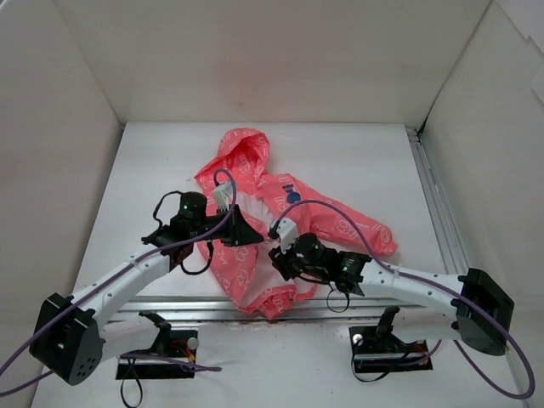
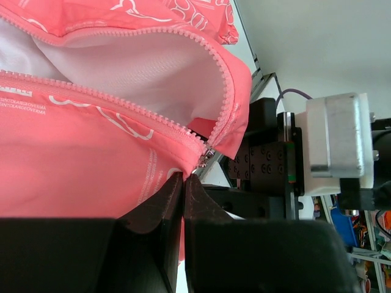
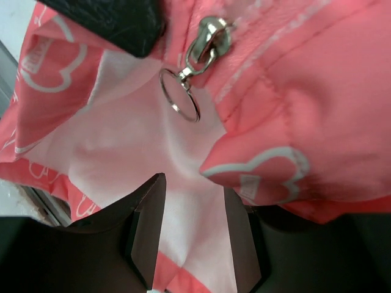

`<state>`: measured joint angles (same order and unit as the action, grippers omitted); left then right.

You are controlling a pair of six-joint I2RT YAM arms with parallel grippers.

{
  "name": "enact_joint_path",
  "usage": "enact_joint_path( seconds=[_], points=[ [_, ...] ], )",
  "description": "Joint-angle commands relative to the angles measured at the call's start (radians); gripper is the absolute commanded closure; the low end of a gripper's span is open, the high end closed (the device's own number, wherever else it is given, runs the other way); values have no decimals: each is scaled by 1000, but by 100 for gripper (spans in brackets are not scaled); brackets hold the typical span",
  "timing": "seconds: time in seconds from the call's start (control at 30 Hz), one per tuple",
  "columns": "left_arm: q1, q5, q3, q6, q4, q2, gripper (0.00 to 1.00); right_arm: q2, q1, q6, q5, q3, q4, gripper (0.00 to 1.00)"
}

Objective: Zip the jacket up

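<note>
The coral-pink jacket (image 1: pixel 255 170) lies crumpled at the table's middle, hood toward the back. My left gripper (image 1: pixel 246 231) is shut (image 2: pixel 183 177) on the jacket's bottom edge (image 2: pixel 79 159), right below the metal zipper slider (image 2: pixel 205 159). Above the slider both rows of teeth spread apart over the white lining (image 2: pixel 140 67). My right gripper (image 1: pixel 277 252) faces it from the right. In the right wrist view it stands open (image 3: pixel 194 183) over lining, nothing pinched. The slider (image 3: pixel 211 33) and its ring pull (image 3: pixel 180 101) hang just beyond those fingertips, beside the left gripper's dark finger (image 3: pixel 110 18).
An aluminium rail (image 1: pixel 433 204) runs along the table's right side and another along the front edge (image 1: pixel 212 304). White walls enclose the table. The right arm's black body (image 2: pixel 269 165) and a white block (image 2: pixel 339 143) sit close beside the left gripper.
</note>
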<state>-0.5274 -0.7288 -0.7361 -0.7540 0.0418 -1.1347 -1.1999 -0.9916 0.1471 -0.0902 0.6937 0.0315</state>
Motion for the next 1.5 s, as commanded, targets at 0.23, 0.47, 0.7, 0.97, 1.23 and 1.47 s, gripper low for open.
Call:
enact_joint_path(
  seconds=[0.23,0.47,0.7,0.97,1.23,1.47],
  points=[
    [9,-37,-26,-16,79,-2,100,117,14,-35,33,-92,-338,58],
    [9,-50,-25,-18,96,-14,100,149,14,-44,46,-105,-372,58],
    [9,-55,-16,-21,104,-8,100,128,14,-43,66,-103,-401,60],
    [9,-63,-13,-24,113,-8,100,141,16,-49,83,-108,-436,61],
    [9,-63,-3,-28,118,0,100,148,19,-47,130,-102,-458,63],
    [9,-67,0,-28,122,1,100,183,21,-49,161,-88,-456,66]
  ],
)
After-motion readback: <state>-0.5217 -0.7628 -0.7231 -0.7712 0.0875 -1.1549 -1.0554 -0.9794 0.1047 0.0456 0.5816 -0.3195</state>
